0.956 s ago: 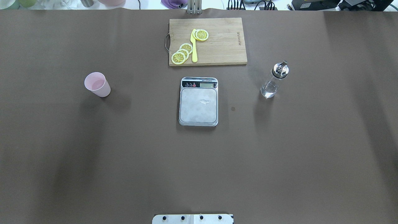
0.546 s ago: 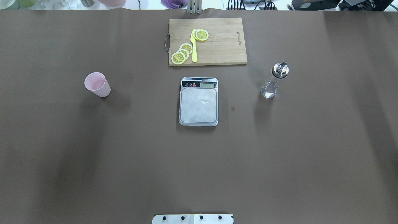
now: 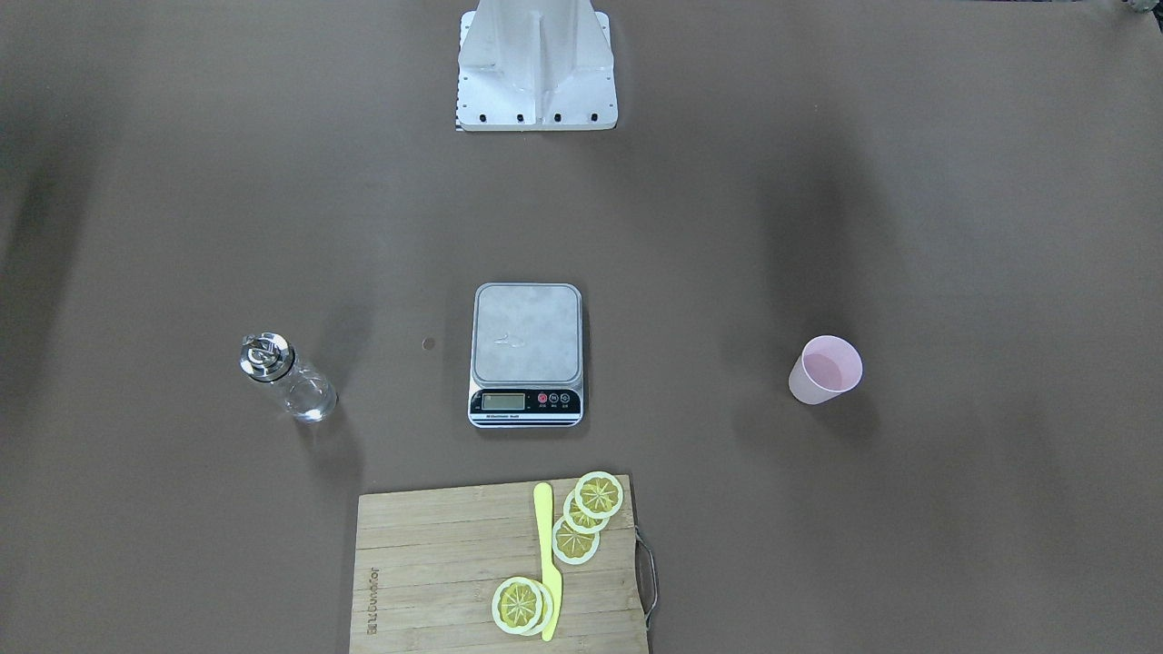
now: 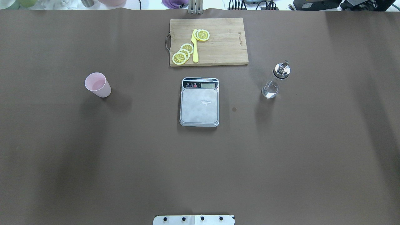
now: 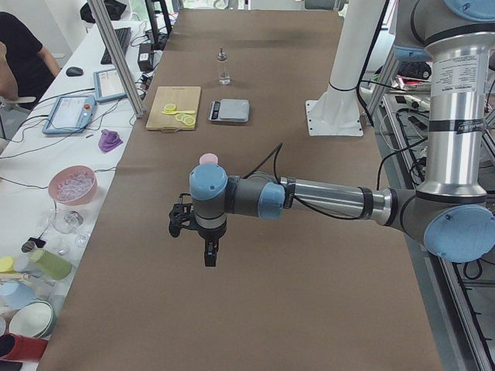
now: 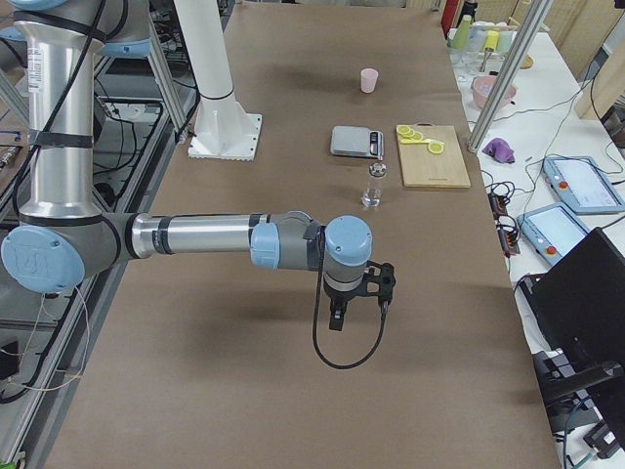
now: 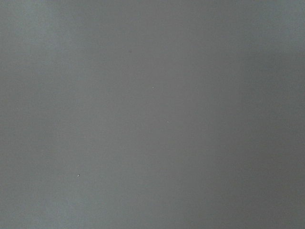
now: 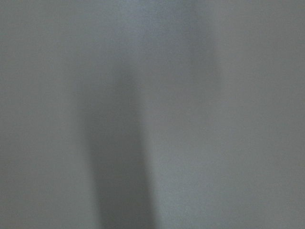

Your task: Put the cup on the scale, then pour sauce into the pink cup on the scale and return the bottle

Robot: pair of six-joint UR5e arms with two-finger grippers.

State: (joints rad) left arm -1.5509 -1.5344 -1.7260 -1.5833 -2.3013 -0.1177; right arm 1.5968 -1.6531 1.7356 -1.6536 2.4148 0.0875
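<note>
The pale pink cup stands upright on the table's left side, empty. At the centre lies the scale with a bare steel platform. The clear bottle with its metal spout cap stands upright to the right of the scale. My left gripper hangs above the brown mat, short of the cup. My right gripper hangs above the mat, short of the bottle. Both are empty and show only in the side views, so I cannot tell whether they are open or closed. Both wrist views show only blurred mat.
A wooden cutting board with lemon slices and a yellow knife lies behind the scale. The robot base stands at the near edge. A side table holds bowls, cups and tablets, with a person at its far end.
</note>
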